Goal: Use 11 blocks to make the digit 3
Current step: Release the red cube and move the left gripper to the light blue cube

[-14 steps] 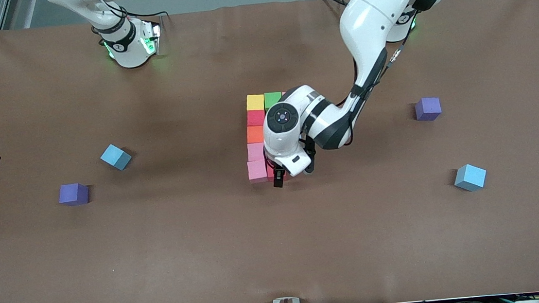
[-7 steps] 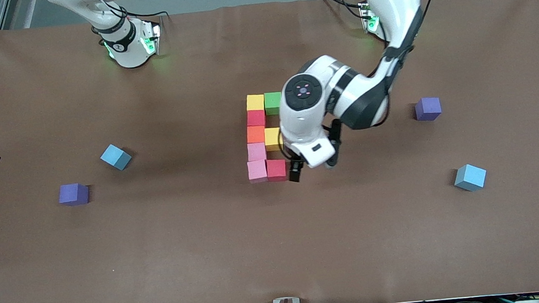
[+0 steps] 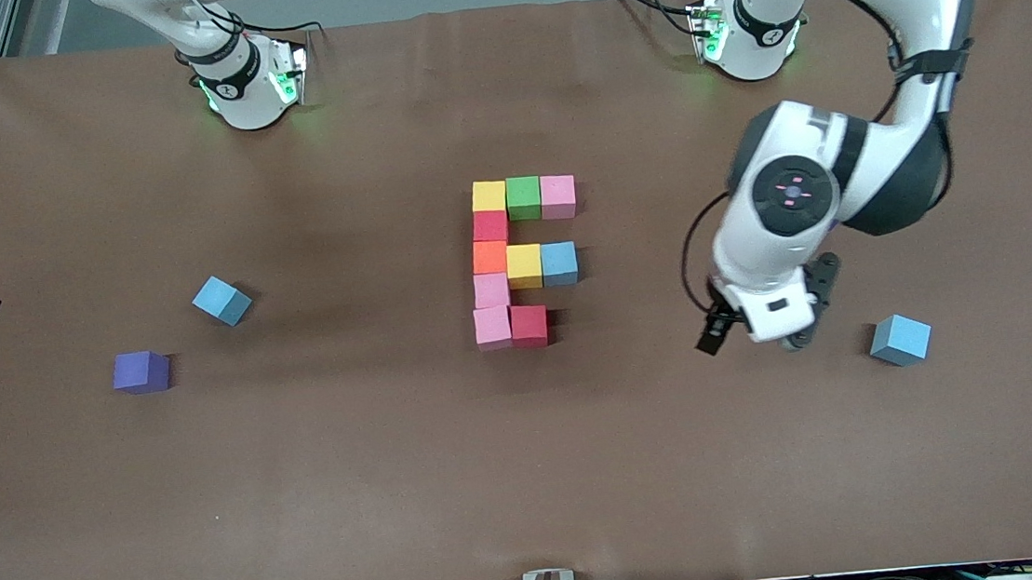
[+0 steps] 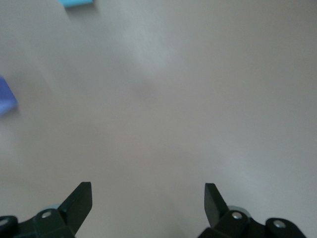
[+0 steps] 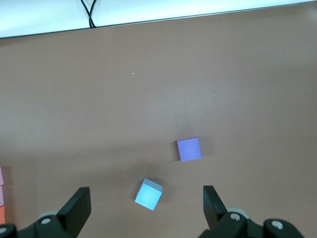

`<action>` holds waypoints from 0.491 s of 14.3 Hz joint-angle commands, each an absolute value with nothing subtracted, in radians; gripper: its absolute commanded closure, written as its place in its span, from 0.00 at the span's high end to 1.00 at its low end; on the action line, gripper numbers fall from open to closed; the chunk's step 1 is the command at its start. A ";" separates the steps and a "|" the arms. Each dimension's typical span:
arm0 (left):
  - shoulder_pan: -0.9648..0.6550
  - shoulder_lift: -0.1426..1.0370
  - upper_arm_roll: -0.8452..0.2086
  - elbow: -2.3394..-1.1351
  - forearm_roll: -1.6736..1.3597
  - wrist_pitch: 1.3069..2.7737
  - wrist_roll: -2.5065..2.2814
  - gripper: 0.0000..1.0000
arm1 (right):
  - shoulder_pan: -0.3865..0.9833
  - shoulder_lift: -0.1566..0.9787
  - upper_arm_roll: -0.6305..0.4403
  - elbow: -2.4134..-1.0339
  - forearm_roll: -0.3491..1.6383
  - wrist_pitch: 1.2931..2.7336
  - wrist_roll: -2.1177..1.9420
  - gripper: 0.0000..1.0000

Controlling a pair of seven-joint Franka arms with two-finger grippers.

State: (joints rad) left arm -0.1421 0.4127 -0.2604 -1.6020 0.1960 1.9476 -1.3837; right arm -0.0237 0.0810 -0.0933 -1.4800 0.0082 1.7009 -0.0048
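With ten blocks grouped mid-table, the empty left gripper hovers spread, the right gripper waits spread.

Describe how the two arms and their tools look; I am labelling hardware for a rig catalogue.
Both arms are glossy white with black joint bands. The left arm has a round black cap with pink lights and black cables along it; its base glows green. The right arm shows a black band, green base lights and a cable. The left tool and right tool have black, wedge-shaped fingers.
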 commanded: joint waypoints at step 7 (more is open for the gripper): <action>0.195 0.310 -0.279 -1.818 0.172 1.982 -0.675 1.00 | -0.015 0.063 -0.098 -1.489 0.017 1.697 -0.009 1.00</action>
